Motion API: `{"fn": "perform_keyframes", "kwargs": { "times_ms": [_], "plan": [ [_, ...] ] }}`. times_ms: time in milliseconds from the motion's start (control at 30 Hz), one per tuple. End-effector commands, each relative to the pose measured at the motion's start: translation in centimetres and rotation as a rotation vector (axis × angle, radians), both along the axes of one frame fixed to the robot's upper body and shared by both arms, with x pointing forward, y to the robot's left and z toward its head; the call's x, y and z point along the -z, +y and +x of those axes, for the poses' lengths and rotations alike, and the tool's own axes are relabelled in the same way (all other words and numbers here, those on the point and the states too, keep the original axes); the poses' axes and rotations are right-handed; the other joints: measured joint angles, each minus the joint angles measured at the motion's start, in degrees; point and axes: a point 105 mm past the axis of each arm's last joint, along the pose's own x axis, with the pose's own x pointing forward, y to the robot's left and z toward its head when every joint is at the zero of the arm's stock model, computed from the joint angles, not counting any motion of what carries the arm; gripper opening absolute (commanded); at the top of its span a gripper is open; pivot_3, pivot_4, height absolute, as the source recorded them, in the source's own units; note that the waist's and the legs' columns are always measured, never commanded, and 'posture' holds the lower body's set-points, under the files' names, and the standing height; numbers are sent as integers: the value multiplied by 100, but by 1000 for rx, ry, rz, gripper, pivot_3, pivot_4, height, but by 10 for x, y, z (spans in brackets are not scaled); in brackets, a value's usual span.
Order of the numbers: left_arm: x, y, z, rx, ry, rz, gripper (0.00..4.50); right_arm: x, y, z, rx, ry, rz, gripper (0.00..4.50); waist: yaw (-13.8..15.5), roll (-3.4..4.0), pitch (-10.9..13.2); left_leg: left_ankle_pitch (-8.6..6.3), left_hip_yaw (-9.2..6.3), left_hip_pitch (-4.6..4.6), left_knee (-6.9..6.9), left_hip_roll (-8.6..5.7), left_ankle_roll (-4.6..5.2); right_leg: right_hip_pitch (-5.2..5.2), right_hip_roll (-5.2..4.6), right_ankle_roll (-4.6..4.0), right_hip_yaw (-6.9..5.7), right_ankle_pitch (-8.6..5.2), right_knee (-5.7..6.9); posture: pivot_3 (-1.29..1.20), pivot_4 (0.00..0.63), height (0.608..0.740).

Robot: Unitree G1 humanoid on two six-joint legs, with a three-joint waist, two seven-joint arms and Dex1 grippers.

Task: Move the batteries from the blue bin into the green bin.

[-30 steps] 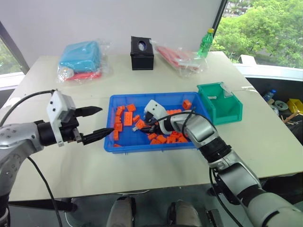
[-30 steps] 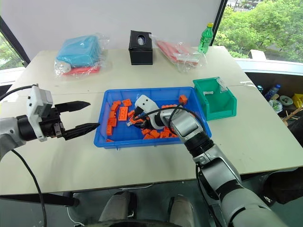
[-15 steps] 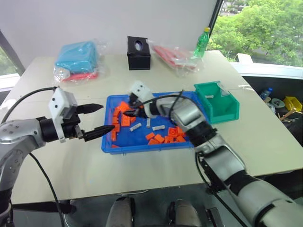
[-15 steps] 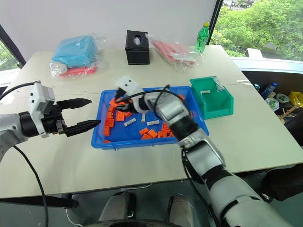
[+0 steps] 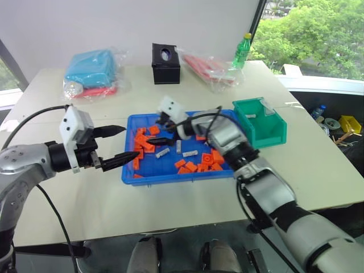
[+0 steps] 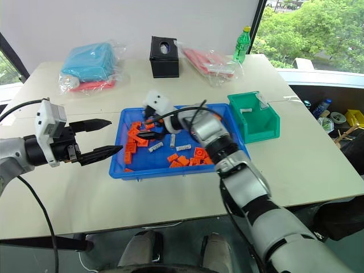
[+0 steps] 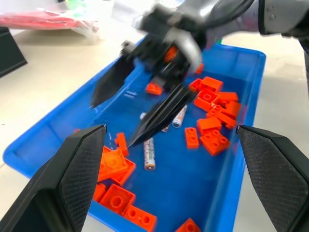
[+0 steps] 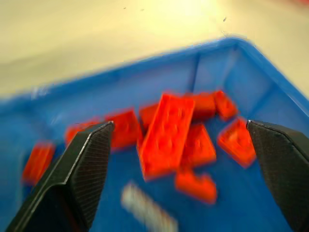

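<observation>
The blue bin [image 5: 170,173] lies mid-table with several orange bricks and three loose batteries [image 5: 162,153] [image 5: 178,147] [image 5: 189,153] on its floor. My right gripper [image 5: 160,131] hovers over the bin's far-left part, open, nothing between its fingers. In the right wrist view orange bricks [image 8: 166,133] lie between the spread fingers [image 8: 72,179], with a blurred battery [image 8: 145,208] nearer. The green bin [image 5: 267,133] stands just right of the blue bin, one battery [image 5: 250,116] inside. My left gripper [image 5: 131,142] is open at the blue bin's left rim, pointing into it.
At the table's far side are a black tissue box [image 5: 165,56], a bagged light-blue item [image 5: 94,68], a bagged red item [image 5: 210,68] and a green bottle [image 5: 243,51]. Orange bricks cluster in the blue bin's left and right-front parts. Bare tabletop lies in front of the bins.
My right gripper has shifted slightly from the bin's left-middle to its far-left part, risen a little and opened wide. Three batteries now lie uncovered. The left gripper has stayed put.
</observation>
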Motion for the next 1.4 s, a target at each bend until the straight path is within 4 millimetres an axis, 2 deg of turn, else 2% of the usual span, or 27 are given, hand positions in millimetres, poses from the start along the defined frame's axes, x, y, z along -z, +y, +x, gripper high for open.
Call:
{"fn": "perform_keyframes", "kwargs": {
  "times_ms": [33,133,333,533,633,767,867,933,1000,1100,1167,1233,1333,1400],
  "plan": [
    [-7,0,-4,21,-27,27,4500,10,4,-16,-109,4,-30,4481,-15,0,0,0,0,0,-1,1,0,-1,0,0,0,0,1,0,150,630],
    [-4,-1,-8,38,-11,41,4500,19,5,-18,-109,17,-31,4481,-39,1,1,0,6,1,0,6,0,-10,0,-1,0,1,8,0,150,630],
    [-1,-1,-13,59,6,65,4500,28,9,-9,-55,11,-21,4481,23,-3,-1,0,6,1,6,8,-4,-7,-1,-4,-1,2,9,0,150,630],
    [1,-2,-17,87,28,82,4500,43,4,-8,-54,30,-73,4481,11,-3,-2,-1,6,-1,7,4,-5,-6,-1,-13,0,7,7,0,150,630],
    [2,-4,-20,113,45,91,4500,48,1,-9,-53,30,-91,3743,-5,-3,-2,-1,6,0,6,5,-5,-8,0,-12,0,7,8,0,150,630],
    [5,-6,-24,140,65,107,4500,48,-3,-11,-57,31,-88,1679,0,-3,-2,-1,7,1,6,6,-5,-9,-1,-12,-1,7,9,0,150,630],
    [6,-7,-24,153,71,101,4500,34,-6,-9,-24,19,-29,223,13,-3,-2,-1,7,1,7,6,-6,-8,-1,-13,0,7,8,0,150,630],
    [7,-10,-25,165,74,98,4500,20,-11,-10,2,1,15,223,19,-3,-2,-1,4,-1,7,6,-5,-8,-1,-13,0,7,8,0,150,630],
    [8,-13,-25,176,76,92,4500,1,-23,-11,51,-14,72,223,21,-3,-2,-1,2,-1,9,6,-5,-6,-2,-13,0,8,7,0,150,630],
    [10,-17,-26,190,76,81,4500,-29,-55,-10,169,-48,137,223,36,-3,-2,-1,-1,1,8,7,-5,-3,-2,-16,0,10,5,0,150,630],
    [10,-20,-25,201,74,63,4500,-51,-91,-5,303,-82,171,223,40,-3,-2,-1,-1,3,8,6,-5,2,-2,-18,-2,11,-1,0,150,630],
    [10,-25,-24,221,72,46,4500,-64,-135,4,479,-127,170,223,81,-4,-2,-2,-1,3,6,7,-6,4,-2,-20,-3,12,-6,0,150,630],
    [13,-31,-23,248,73,36,4500,-69,-192,13,705,-146,156,223,130,-2,-2,-2,6,6,5,5,-5,8,-2,-22,-3,13,-19,0,150,630],
    [14,-33,-21,258,72,33,4500,-66,-220,15,816,-142,141,223,142,-3,-2,-1,12,7,6,6,-5,10,-2,-22,-3,14,-21,0,150,630]
  ]
}}
